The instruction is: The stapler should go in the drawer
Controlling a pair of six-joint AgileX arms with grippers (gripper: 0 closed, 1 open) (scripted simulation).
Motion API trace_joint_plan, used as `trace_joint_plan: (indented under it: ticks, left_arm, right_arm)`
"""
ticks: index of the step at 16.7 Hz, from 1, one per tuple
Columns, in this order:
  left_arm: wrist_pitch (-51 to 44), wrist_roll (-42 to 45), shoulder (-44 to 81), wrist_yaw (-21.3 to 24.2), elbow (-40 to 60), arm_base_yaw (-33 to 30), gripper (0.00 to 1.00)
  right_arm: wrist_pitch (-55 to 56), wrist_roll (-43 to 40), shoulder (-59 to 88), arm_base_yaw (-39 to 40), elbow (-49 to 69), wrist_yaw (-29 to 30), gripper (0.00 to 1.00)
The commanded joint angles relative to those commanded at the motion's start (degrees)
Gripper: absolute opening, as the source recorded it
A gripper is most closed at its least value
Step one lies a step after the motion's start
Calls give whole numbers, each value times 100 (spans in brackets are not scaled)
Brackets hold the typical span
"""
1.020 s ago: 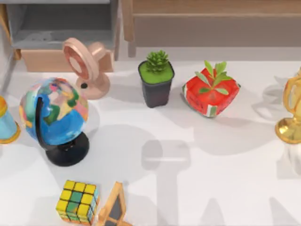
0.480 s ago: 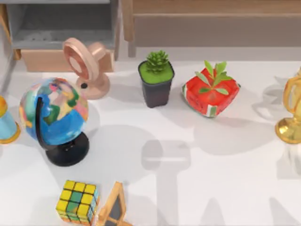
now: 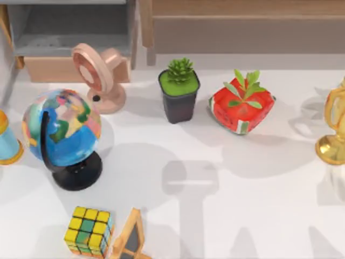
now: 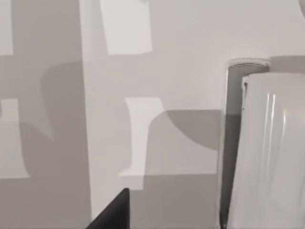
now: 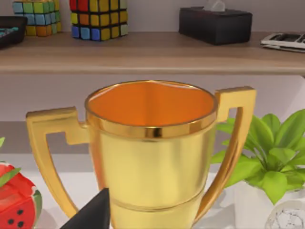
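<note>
Both claws' states can't be told; your stapler [image 4: 269,152] must clear the globe [image 3: 62,132] and fan [image 3: 99,75] guarding the drawer [image 3: 73,32].

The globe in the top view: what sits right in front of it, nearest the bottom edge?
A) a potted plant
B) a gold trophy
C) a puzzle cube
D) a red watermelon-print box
C: the puzzle cube lies just below the globe near the picture's bottom edge, while the trophy stands at the far right and the potted plant farther back.
</note>
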Motion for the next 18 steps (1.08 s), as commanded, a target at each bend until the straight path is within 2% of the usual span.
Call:
trace_joint_plan:
  ticks: [7, 10, 14, 18]
  left_arm:
    - [1, 0, 2, 0, 1, -6, 100]
    - [307, 91, -206, 193, -65, 9, 100]
    - [1520, 369, -882, 767, -491, 217, 100]
    - [3555, 852, -1439, 1324, -1435, 998, 100]
  right_arm:
    - [0, 0, 0, 0, 0, 0, 100]
    - [0, 0, 0, 0, 0, 0, 100]
    - [0, 0, 0, 0, 0, 0, 100]
    - [0, 0, 0, 0, 0, 0, 100]
